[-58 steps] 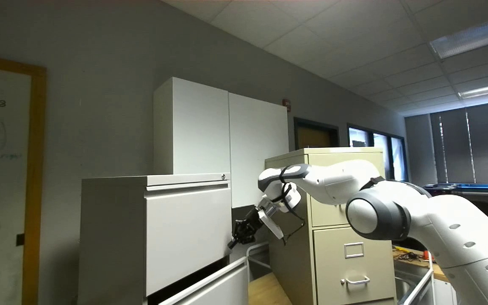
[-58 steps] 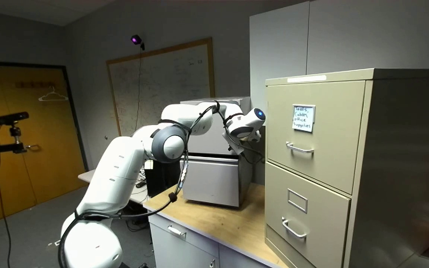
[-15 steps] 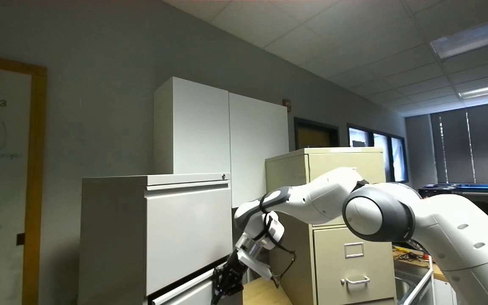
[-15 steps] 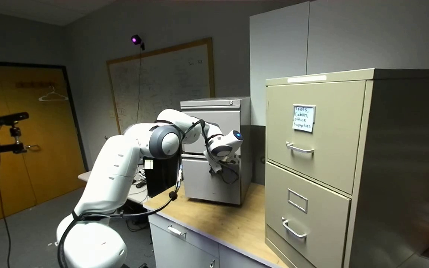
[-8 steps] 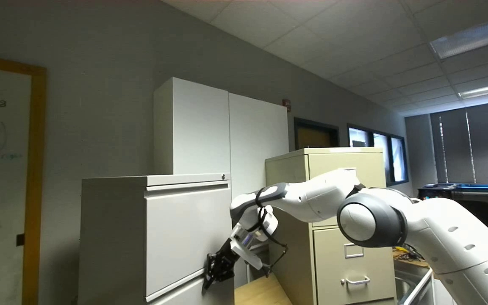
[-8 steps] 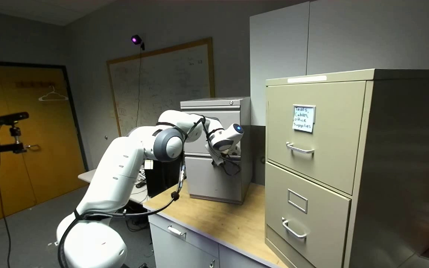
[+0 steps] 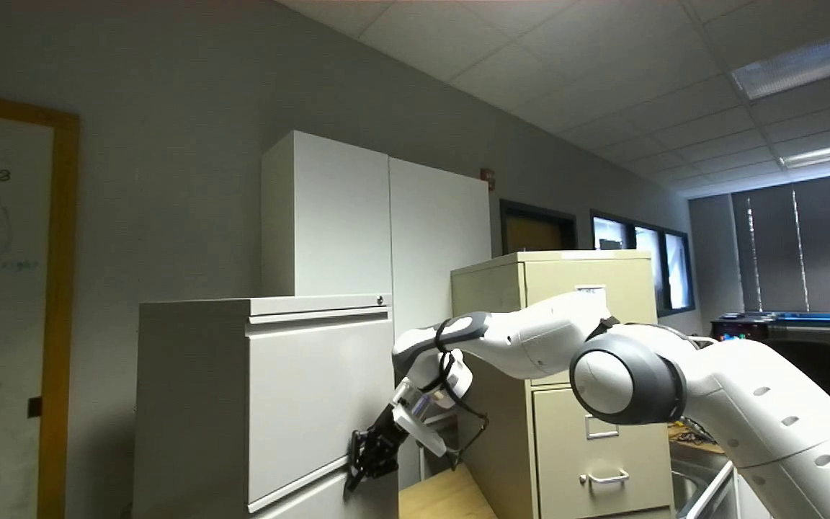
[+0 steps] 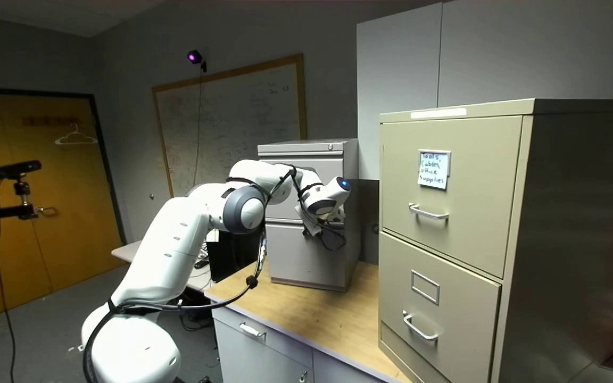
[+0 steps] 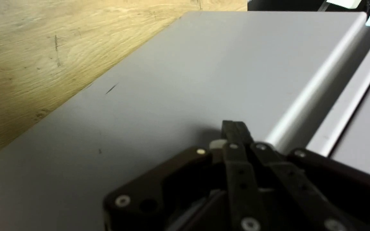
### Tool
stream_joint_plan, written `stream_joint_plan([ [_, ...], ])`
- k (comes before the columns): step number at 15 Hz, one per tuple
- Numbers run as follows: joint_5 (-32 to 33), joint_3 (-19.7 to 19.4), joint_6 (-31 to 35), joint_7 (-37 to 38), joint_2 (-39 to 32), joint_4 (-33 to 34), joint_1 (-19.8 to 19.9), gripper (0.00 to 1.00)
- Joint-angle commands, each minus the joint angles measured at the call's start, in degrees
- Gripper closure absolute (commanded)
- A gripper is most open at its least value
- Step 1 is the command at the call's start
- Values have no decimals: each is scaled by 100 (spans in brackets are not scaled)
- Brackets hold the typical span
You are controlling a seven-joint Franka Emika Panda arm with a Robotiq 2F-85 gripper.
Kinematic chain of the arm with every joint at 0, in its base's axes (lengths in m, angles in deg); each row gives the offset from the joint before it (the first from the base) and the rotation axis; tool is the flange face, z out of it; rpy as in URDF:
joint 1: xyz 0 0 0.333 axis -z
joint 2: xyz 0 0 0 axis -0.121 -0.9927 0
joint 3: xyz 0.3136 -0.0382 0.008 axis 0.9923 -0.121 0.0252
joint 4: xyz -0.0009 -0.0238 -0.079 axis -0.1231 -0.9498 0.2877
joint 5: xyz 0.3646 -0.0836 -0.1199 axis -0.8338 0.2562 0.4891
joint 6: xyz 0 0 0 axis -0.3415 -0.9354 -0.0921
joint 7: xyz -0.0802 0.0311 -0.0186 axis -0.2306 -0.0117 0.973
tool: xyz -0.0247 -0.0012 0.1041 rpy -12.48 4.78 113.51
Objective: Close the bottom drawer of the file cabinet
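I've got the gripper closed, tips together, at front of btm drawer, nr its top edge. Drawer looks flush w/ upper drawer in file cab, on wood counter nr beige cab.

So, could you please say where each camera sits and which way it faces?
Wrist view: riding behind the tool, looking past it at the bottom drawer and counter; robot parts: tool.
An exterior view: facing the file cabinet corner-on, about level with its top, ceiling in frame; robot parts: arm, tool.
An exterior view: beside the arm, facing the fronts of file cabinet and beige cabinet; robot parts: arm, tool mostly hidden.
Both exterior views share the arm, both cabinets, whiteboard, cupboard.
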Motion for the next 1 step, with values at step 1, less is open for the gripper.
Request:
stream_joint_plan([
  [1, 44, 85, 148, 152, -116, 392, 55, 100],
])
